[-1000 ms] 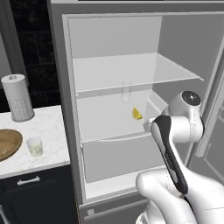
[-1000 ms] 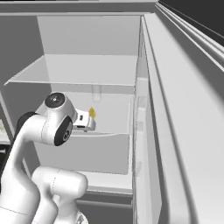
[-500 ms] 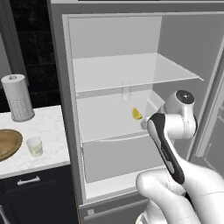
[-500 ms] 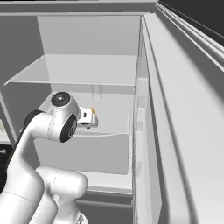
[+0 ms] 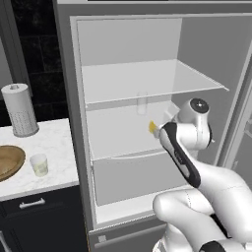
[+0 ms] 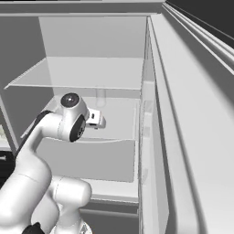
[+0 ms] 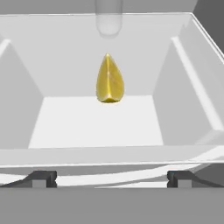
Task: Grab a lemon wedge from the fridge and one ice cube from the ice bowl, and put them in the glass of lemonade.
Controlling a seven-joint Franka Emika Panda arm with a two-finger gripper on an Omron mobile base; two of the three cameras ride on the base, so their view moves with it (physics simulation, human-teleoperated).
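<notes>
Kitchen, open fridge (image 5: 128, 44), marble counter (image 5: 54, 147) (navy cabinets (image 5: 39, 221) below)

A white marble counter (image 5: 54, 147) tops dark navy cabinets (image 5: 44, 221) against a black tiled wall (image 5: 34, 54); a paper-towel roll (image 5: 19, 109) stands upright there.

Two base cameras looked forward from behind the arm, left and right, sharing the open fridge (image 5: 147, 113) shelves. The hand camera sat close inside, facing the lemon wedge (image 7: 109, 79), probably mid-shelf.
</notes>
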